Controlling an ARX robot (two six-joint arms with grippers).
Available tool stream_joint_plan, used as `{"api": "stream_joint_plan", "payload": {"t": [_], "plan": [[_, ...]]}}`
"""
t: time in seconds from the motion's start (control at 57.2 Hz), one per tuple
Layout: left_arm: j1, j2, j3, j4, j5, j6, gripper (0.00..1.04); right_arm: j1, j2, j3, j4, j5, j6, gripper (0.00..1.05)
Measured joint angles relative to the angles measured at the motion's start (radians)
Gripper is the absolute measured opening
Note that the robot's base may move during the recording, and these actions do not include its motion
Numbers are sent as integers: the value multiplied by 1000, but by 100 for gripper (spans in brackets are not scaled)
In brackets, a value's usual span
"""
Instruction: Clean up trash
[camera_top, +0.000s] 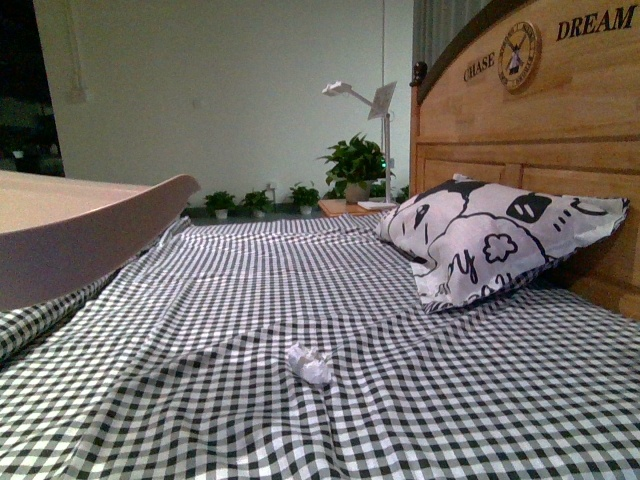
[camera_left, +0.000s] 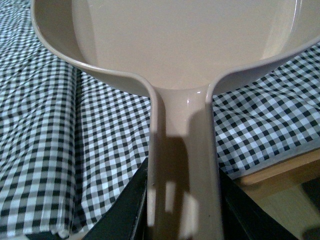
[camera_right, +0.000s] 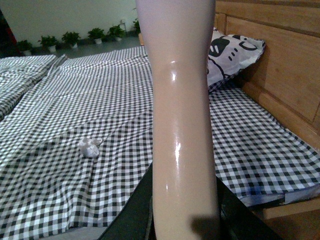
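The trash (camera_top: 310, 364), a small crumpled white paper wad, lies on the checked bedsheet (camera_top: 250, 300) near the middle front; the right wrist view shows the trash (camera_right: 89, 147) too. My left gripper (camera_left: 184, 210) is shut on the handle of the pink dustpan (camera_left: 185, 45). The dustpan's pan (camera_top: 80, 225) hovers over the bed's left side, apart from the wad. Between the black fingers of my right gripper (camera_right: 184, 215), which is shut, the pink brush handle (camera_right: 180, 100) stands upright. The bristles are out of view.
A black-and-white patterned pillow (camera_top: 490, 240) leans on the wooden headboard (camera_top: 540, 110) at the right. A nightstand (camera_top: 345, 207) with a potted plant (camera_top: 355, 165) and a lamp (camera_top: 355, 95) stands behind the bed. The bed's wooden frame edge (camera_left: 280, 175) shows under the sheet.
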Motion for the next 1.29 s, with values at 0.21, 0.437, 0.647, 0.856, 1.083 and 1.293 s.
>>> {"api": "stream_joint_plan", "payload": {"t": [0.21, 0.437, 0.647, 0.856, 1.083, 1.293], "plan": [[29, 205, 84, 34, 132, 126, 28, 0, 0, 0, 0, 0, 0, 19], [27, 409, 178, 23, 247, 177, 28, 0, 0, 0, 0, 0, 0, 19], [6, 553, 251, -30, 275, 234, 28, 0, 0, 0, 0, 0, 0, 19], [-1, 673, 297, -92, 274, 349, 28, 0, 0, 0, 0, 0, 0, 19], [12, 814, 411, -92, 266, 427, 28, 0, 0, 0, 0, 0, 0, 19], [13, 892, 472, -85, 264, 442, 28, 0, 0, 0, 0, 0, 0, 19]]}}
